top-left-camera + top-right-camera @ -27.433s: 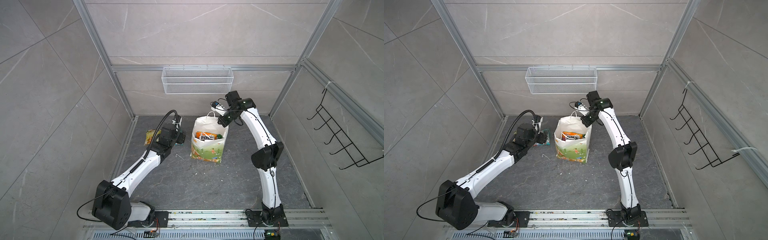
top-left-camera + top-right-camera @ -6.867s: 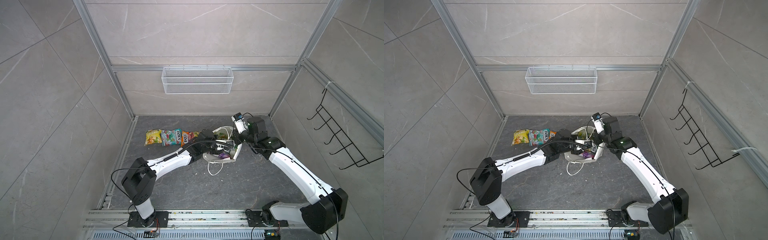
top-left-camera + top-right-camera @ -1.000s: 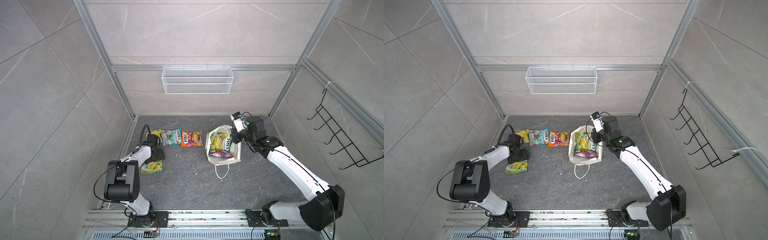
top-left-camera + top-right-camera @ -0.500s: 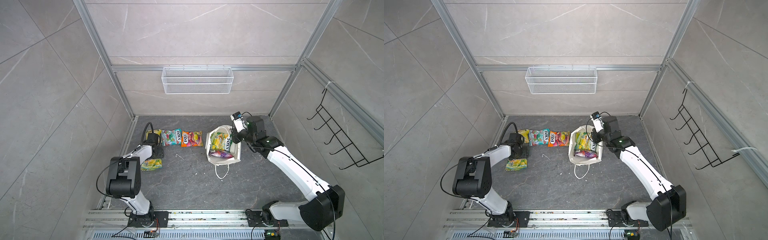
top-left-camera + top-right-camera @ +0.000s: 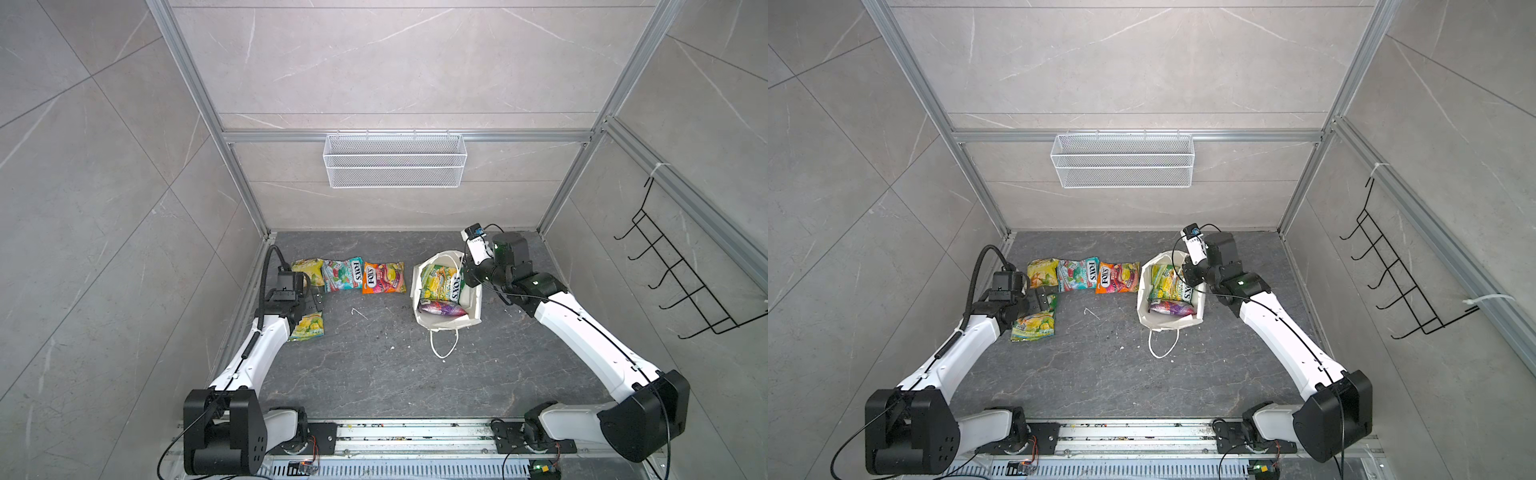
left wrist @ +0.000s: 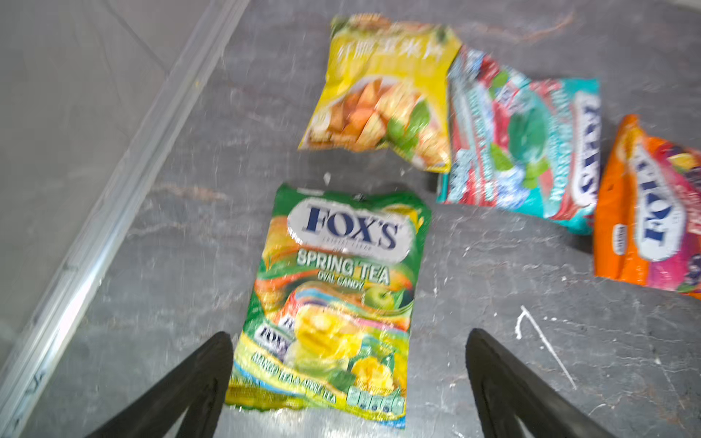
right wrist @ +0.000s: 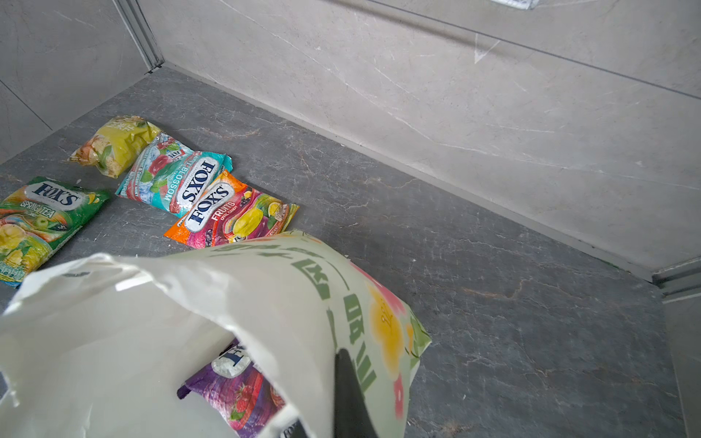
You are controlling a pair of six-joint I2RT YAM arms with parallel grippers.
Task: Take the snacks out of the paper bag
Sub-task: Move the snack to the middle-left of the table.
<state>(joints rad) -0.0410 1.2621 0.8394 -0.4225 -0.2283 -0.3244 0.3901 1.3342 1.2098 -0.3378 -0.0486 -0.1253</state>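
The left end effector [image 6: 349, 334], jaws wide and empty, hangs over the green-yellow glossy candy packet [image 6: 333, 295] on the desk [image 5: 374, 365]. The right end effector [image 5: 466, 275] is clamped on the rim of the white paper carrier bag [image 5: 476, 299], with a purple packet [image 5: 441, 308] inside.

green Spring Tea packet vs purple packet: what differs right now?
The Spring Tea packet lies on the floor, outside the paper bag; the purple packet is inside it.
The Spring Tea packet shows its whole face; the purple packet is partly behind the bag's wall in the right wrist view.
The open left gripper hangs over the Spring Tea packet; the right gripper is shut on the bag's rim.
Both are glossy candy packets.
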